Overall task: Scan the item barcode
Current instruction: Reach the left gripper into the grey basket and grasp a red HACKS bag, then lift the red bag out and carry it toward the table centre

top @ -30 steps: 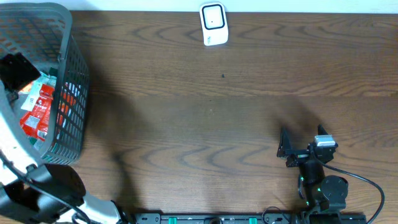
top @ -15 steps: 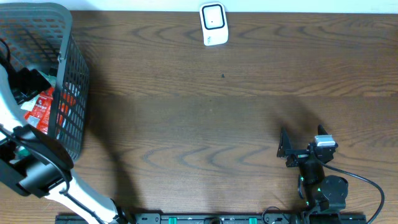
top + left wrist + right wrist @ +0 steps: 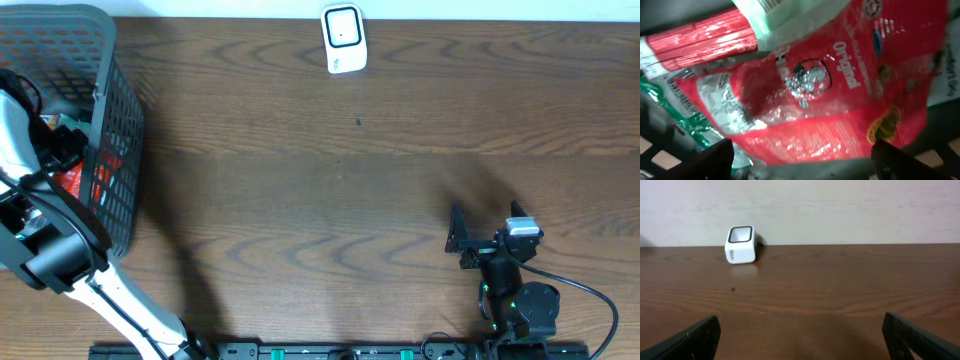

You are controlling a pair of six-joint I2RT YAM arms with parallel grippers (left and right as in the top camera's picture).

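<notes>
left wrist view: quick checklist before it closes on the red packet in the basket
1. Left end effector open: ok.
2. Red packet centred ahead of its fingers: ok.
3. Barcode on the red packet located: cannot tell.
4. White-green packet clear of the red packet: not ok, it overlaps.
5. Scanner unobstructed on the table: ok.
6. Right end effector open, away from the basket: ok.
</notes>
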